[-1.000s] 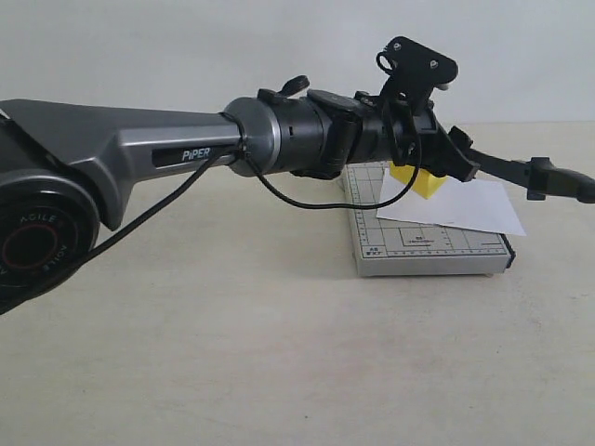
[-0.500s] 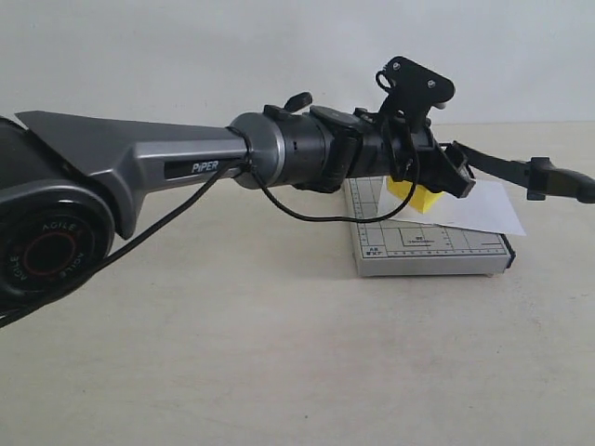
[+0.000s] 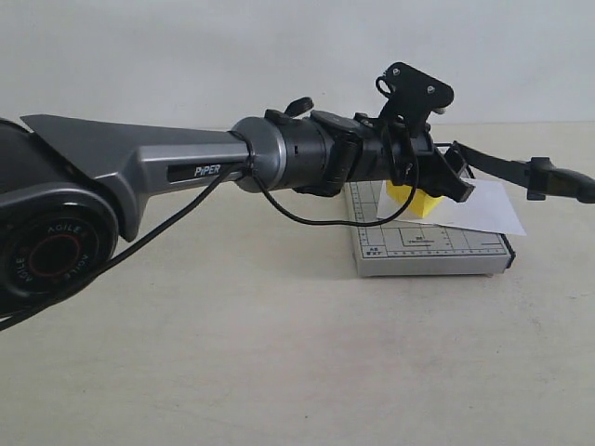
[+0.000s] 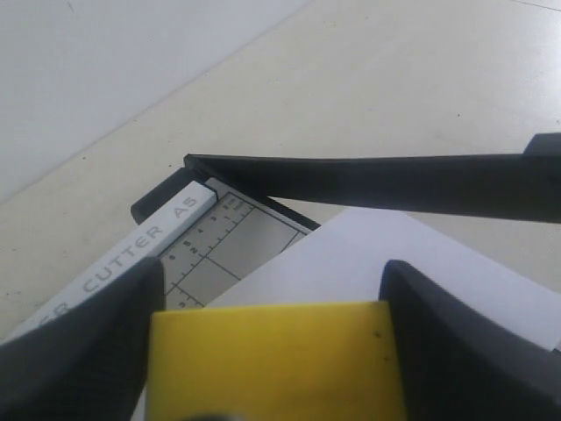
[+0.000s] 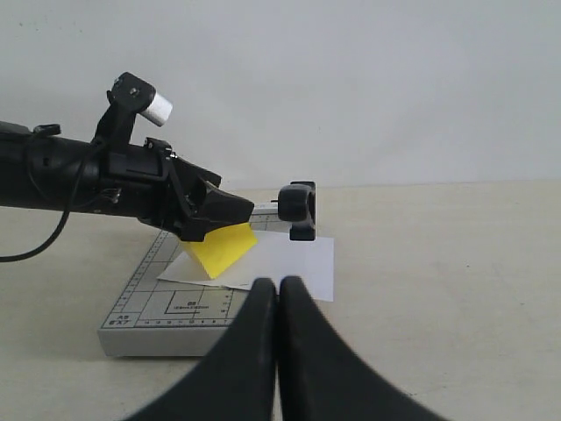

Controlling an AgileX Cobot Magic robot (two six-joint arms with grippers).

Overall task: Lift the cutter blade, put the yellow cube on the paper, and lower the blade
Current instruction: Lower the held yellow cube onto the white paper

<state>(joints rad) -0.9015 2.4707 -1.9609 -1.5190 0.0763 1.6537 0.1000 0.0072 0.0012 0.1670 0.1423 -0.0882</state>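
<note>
1. Sitting clamped in the left tool (image 4: 272,285), the yellow cube (image 4: 276,360) has a dark finger (image 4: 88,342) pressed against each side. It's definitely gripped, not let go.
2. The cube is over the paper (image 3: 483,206), near the sheet's left end in the exterior view. From the right wrist view it looks tilted, one corner pointing down at the sheet. I can't tell whether it's actually touching the paper.
3. The paper lies skewed on the grey gridded trimmer (image 3: 428,251), with its right end poking out past the trimmer's edge.
4. The cutter blade (image 3: 507,167) is up off the base. It slopes away to the right behind the cube, and its chunky handle (image 3: 558,178) hangs out beyond the trimmer.
5. Pose-wise, the left arm (image 3: 139,163) is stretched almost level, reaching in from the left of the exterior view. Its wrist lines up with the forearm and the fingers angle slightly down at the sheet. The camera bracket (image 3: 414,88) sticks up above the wrist, and a black cable (image 3: 307,209) droops in a loop underneath.
6. The right tool (image 5: 279,298) has its two fingers squeezed together with nothing between them. It's held back from the trimmer above the pale bench (image 3: 232,353), pointing towards it.
</note>
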